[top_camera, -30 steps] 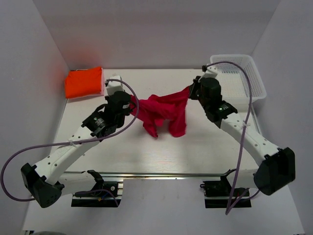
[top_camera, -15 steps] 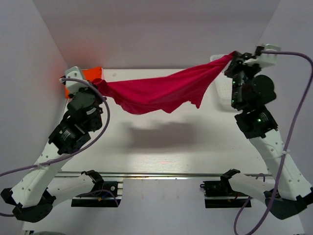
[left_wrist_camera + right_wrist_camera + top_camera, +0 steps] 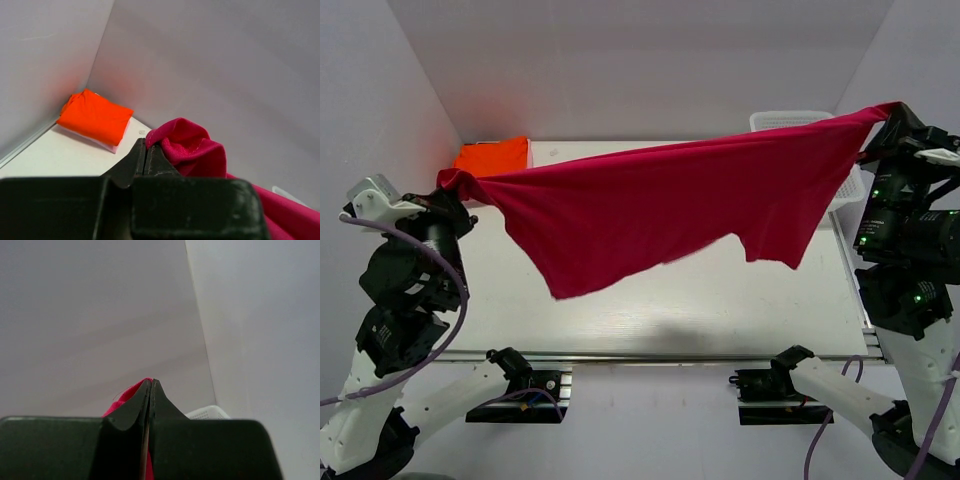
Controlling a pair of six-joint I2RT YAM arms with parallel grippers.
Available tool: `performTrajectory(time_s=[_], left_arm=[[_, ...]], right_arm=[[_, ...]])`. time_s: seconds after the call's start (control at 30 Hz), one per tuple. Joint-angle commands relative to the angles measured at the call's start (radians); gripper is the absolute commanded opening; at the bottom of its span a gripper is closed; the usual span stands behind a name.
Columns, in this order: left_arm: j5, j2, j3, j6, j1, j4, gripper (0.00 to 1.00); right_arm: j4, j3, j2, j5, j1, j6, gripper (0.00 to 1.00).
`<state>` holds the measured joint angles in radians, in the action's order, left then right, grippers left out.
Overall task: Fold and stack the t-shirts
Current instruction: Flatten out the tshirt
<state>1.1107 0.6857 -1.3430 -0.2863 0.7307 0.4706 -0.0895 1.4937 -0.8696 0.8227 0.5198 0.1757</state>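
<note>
The orange t-shirt (image 3: 492, 157) lies at the far left corner of the bench (image 3: 720, 300), a compact folded rectangle close against the left wall and well apart from both arms.

The left hand (image 3: 146, 150) is raised above the left edge of the bench. Its jaws are closed on a bunched corner of the magenta-pink t-shirt (image 3: 670, 205); in the left wrist view the cloth bulges out just beside the pinched fingertips.

The magenta-pink t-shirt hangs in the air between the two hands, stretched taut along its upper edge from lower left to higher right. Its lower edge sags in uneven folds, clear of the bench, and casts a shadow on the surface below.

The white mesh basket (image 3: 790, 121) stands at the far right corner, partly hidden behind the cloth.

The right hand (image 3: 151, 387) is held high at the right, jaws pressed together on the opposite corner of the same shirt.
</note>
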Motion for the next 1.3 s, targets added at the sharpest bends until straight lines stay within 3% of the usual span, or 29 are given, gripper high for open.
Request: performTrajectory(time_s=[0.0, 0.2, 0.23, 0.4, 0.43, 0.5, 0.57, 0.63, 0.67, 0.73, 0.77, 0.8, 1.03, 1.27], left_arm=[[0.000, 0.034, 0.002, 0.062, -0.007, -0.029, 0.00], [-0.014, 0.228, 0.076, 0.062, -0.017, -0.064, 0.00], [0.007, 0.317, 0.093, 0.062, -0.017, -0.064, 0.00], [0.005, 0.673, 0.133, -0.170, -0.097, 0.065, 0.02], [0.005, 0.737, 0.122, -0.213, -0.144, 0.089, 0.07], [-0.021, 0.950, 0.078, -0.314, -0.197, 0.171, 0.28], [-0.064, 1.099, -0.084, -0.390, -0.276, 0.287, 0.33], [-0.064, 1.286, -0.206, -0.479, -0.310, 0.463, 0.44], [-0.074, 1.333, -0.320, -0.500, -0.335, 0.552, 0.60], [-0.097, 1.385, -0.392, -0.501, -0.353, 0.571, 0.79], [-0.127, 1.396, -0.410, -0.488, -0.364, 0.571, 0.85], [-0.146, 1.396, -0.410, -0.478, -0.364, 0.532, 0.99], [-0.397, 1.137, -0.210, -0.286, -0.395, 0.301, 0.99], [-0.626, 0.841, 0.105, -0.257, -0.395, 0.201, 0.99]], right_arm=[[0.028, 0.027, -0.020, 0.021, -0.007, -0.013, 0.00], [0.040, -0.182, -0.141, 0.000, -0.009, -0.136, 0.00], [0.043, -0.203, -0.181, 0.010, -0.012, -0.213, 0.00], [0.083, -0.345, -0.432, -0.040, -0.049, -0.411, 0.00], [0.088, -0.342, -0.522, -0.056, -0.056, -0.430, 0.00], [0.120, -0.308, -0.662, -0.106, -0.086, -0.467, 0.00], [0.201, -0.210, -0.849, -0.144, -0.110, -0.464, 0.00], [0.255, -0.050, -0.929, -0.122, -0.118, -0.463, 0.02], [0.325, -0.015, -1.006, -0.122, -0.121, -0.447, 0.27], [0.344, 0.049, -1.032, -0.164, -0.124, -0.420, 0.62], [0.343, 0.054, -1.036, -0.180, -0.127, -0.413, 0.74], [0.346, 0.056, -1.030, -0.189, -0.130, -0.412, 0.90], [0.425, -0.015, -0.882, -0.327, -0.130, -0.452, 0.90], [0.352, -0.321, -0.581, -0.436, -0.133, -0.579, 0.90]])
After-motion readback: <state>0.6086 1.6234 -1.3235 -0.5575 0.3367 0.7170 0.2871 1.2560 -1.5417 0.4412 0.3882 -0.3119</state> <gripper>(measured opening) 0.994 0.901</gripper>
